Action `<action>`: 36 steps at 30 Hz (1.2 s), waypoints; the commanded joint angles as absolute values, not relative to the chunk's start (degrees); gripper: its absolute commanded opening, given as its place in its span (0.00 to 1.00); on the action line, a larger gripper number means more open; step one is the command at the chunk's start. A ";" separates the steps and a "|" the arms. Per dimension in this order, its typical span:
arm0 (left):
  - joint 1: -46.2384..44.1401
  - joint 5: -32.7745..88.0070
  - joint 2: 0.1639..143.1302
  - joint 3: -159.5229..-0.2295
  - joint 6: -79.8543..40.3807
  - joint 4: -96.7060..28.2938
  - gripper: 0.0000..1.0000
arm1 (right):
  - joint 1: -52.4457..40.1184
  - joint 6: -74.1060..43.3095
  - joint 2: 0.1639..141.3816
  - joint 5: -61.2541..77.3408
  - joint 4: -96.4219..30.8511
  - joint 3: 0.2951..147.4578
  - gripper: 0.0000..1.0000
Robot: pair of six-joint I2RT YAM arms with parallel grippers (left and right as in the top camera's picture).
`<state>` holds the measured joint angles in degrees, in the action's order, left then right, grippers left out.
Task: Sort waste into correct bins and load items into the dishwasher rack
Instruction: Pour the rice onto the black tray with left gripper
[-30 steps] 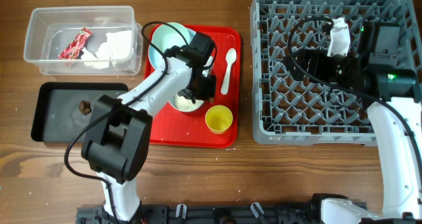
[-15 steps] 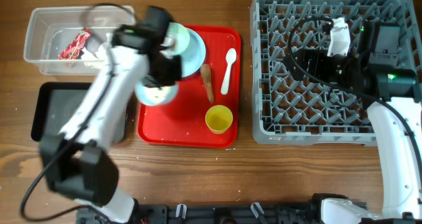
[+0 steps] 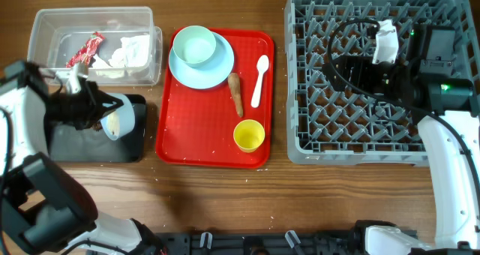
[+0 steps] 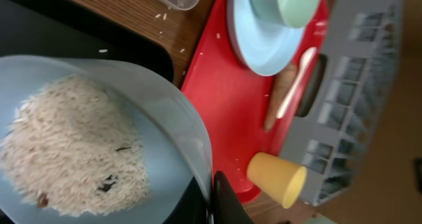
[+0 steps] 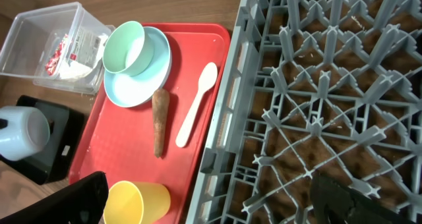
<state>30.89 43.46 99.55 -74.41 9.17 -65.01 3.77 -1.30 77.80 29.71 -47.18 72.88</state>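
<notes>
Holding one bowl [image 3: 112, 122]; second bowl [image 3: 194, 45] seemingly empty.

You'll find no readable text, faint markings on the red wrapper [image 3: 85, 49] too small to make out

Left tool [image 3: 103, 114] clamped, arm stretched leftward; right tool [image 5: 211, 201] spread wide.

Red tray [image 3: 187, 135], yellow cup [image 3: 249, 136]
</notes>
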 commanded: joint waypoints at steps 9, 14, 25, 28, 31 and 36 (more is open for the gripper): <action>51.37 83.90 99.44 -62.83 12.86 -56.99 0.04 | 3.55 -3.18 78.24 29.41 -47.22 72.99 1.00; 51.35 90.35 99.44 -62.83 7.86 -58.26 0.04 | 3.55 -3.18 78.24 29.41 -47.24 73.01 1.00; 51.40 90.35 99.44 -62.85 -0.69 -55.92 0.04 | 3.55 -3.14 78.22 29.39 -47.55 73.01 0.99; 51.40 90.21 99.44 -62.85 -0.75 -54.87 0.04 | 3.55 -3.16 78.22 29.41 -47.64 73.01 1.00; 51.40 90.19 99.44 -62.85 -2.00 -54.76 0.04 | 3.55 -3.14 78.22 29.39 -47.64 73.01 1.00; 51.40 83.74 99.44 -62.85 -4.95 -51.33 0.04 | 3.55 -3.18 78.22 29.41 -47.72 73.01 1.00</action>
<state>51.16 88.03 99.59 -62.96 -2.35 -53.52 3.77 -2.59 77.80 29.74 -47.62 72.88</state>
